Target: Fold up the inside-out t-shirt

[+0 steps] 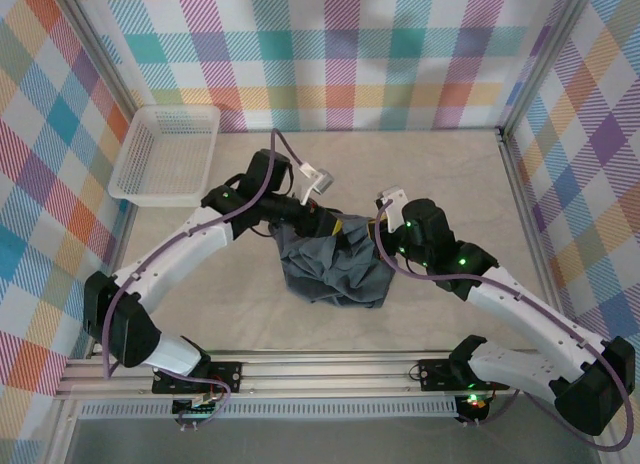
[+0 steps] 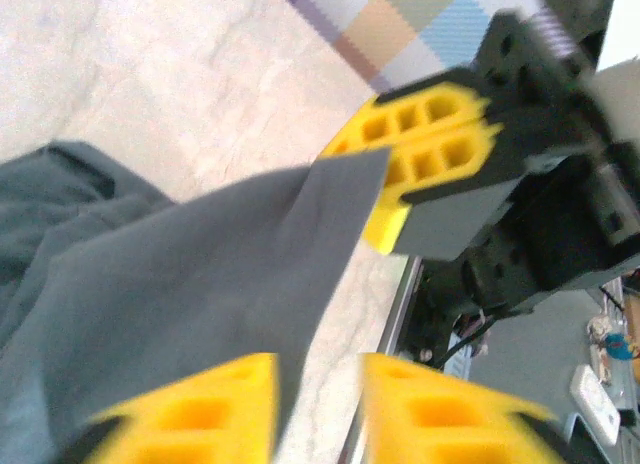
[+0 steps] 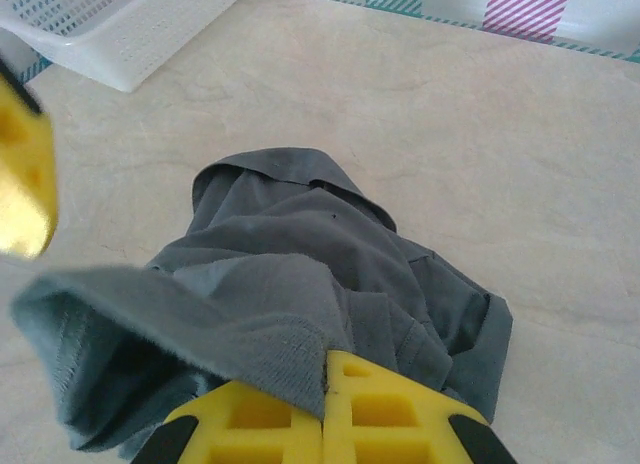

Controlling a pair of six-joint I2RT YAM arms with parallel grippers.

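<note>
Inside-out t-shirt (image 1: 335,269) bunched at centre of table (image 1: 440,174), one edge raised. R gripper (image 3: 326,372) clamped on that edge. L gripper (image 2: 318,374) jaws apart, cloth beside one finger. Rec: L grips edge first, then both spread evenly, no twist.

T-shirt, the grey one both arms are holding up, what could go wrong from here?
1. The right gripper pinches only a thin edge of the inside-out t-shirt, so the fabric could slip out.
2. The left gripper has its fingers apart with fabric beside one finger, so it may close on a bunched layer or miss.
3. The grippers sit close together and might collide.
</note>
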